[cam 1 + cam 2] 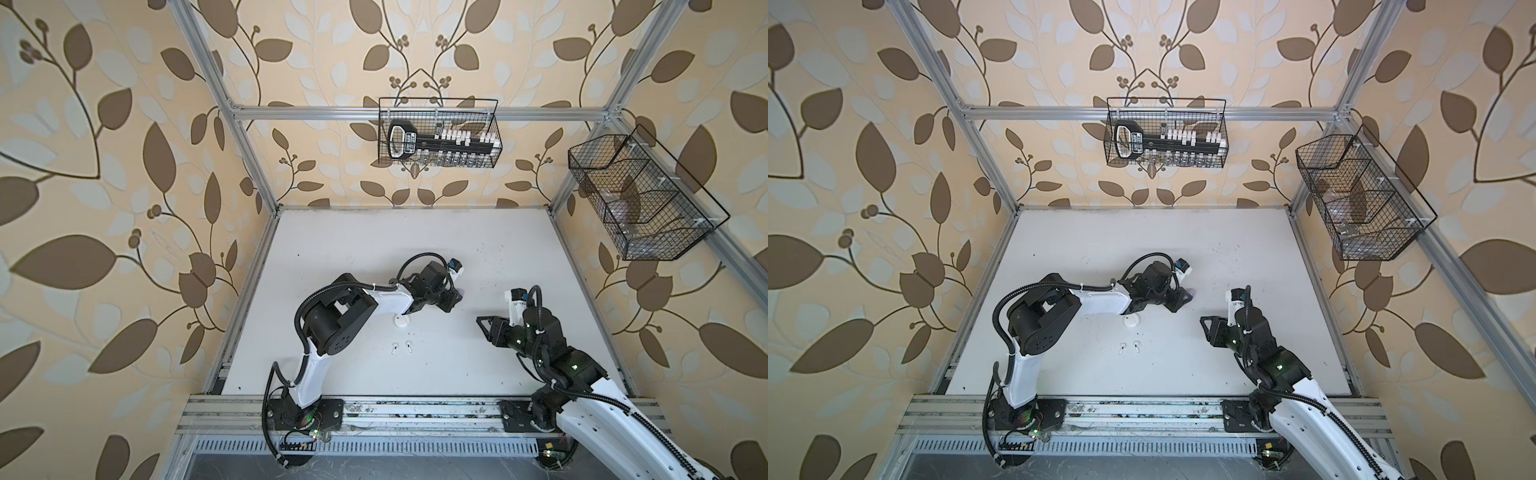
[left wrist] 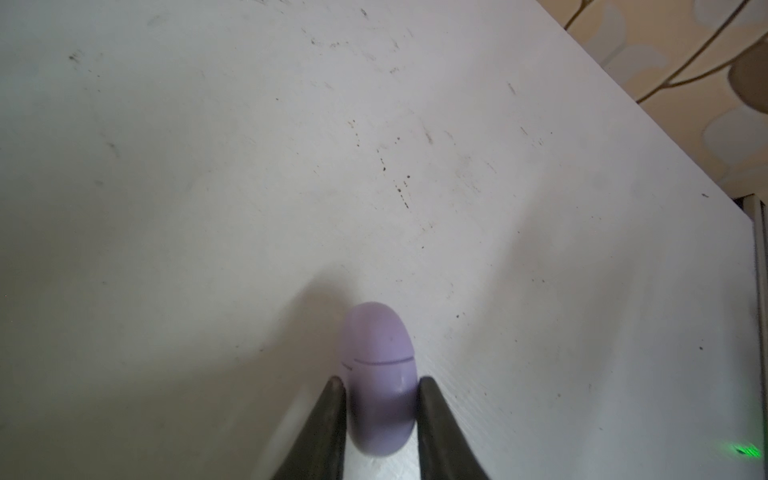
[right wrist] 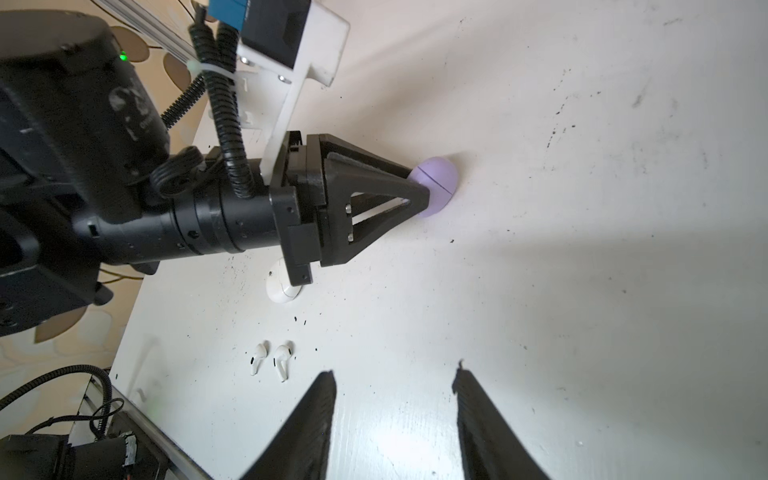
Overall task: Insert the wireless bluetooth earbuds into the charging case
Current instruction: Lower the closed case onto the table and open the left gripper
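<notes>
A lilac charging case [image 2: 382, 374] stands on its edge on the white table [image 1: 374, 249], lid seam closed. My left gripper [image 2: 381, 380] is shut on its two flat sides; the right wrist view shows the same grip [image 3: 420, 185] on that case [image 3: 440, 178]. A closed white round case [image 1: 402, 321] lies just below the left forearm. Two white earbuds [image 1: 394, 348] [image 1: 409, 347] lie side by side in front of it, also seen in the right wrist view [image 3: 257, 357] [image 3: 282, 360]. My right gripper [image 3: 395, 370] hovers open and empty, to the right of the earbuds [image 1: 480, 322].
A wire basket [image 1: 438, 133] with a black tool hangs on the back wall. A second wire basket [image 1: 640, 199] hangs on the right frame. An aluminium rail [image 1: 415, 411] carrying both arm bases runs along the table's front edge.
</notes>
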Robot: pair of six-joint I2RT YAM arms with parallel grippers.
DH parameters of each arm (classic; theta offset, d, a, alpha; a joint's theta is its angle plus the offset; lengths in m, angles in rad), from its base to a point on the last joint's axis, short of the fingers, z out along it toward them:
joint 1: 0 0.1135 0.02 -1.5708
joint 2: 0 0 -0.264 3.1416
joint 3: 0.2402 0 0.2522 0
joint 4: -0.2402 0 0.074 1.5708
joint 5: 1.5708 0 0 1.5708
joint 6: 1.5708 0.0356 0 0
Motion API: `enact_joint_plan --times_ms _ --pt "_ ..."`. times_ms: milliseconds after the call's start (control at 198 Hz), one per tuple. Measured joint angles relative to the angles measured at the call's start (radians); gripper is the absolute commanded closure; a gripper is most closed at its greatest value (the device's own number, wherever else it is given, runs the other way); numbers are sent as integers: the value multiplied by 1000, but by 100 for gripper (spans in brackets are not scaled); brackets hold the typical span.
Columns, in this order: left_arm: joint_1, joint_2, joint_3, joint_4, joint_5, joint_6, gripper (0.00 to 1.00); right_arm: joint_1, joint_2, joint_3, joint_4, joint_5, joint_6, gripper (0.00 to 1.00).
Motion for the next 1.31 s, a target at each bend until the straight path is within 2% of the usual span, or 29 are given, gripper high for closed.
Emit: enact_joint_plan --times_ms 192,398,746,988,1114,1310 --pt "7 8 5 -10 3 0 67 -2 0 0 -2 0 0 52" --pt "13 8 5 -29 -12 5 55 -3 -1 -10 -1 -1 4 52" --pt "13 -17 -25 -70 -154 22 48 -3 -5 -14 1 -5 5 49" --pt "13 -222 -198 -68 -289 30 42 32 53 -13 41 -20 2 47" --pt "12 -373 -288 -52 -328 29 33 146 140 3 60 21 -8 47" --pt "-3 -594 -435 -26 -395 46 31 322 329 100 95 135 -21 47"
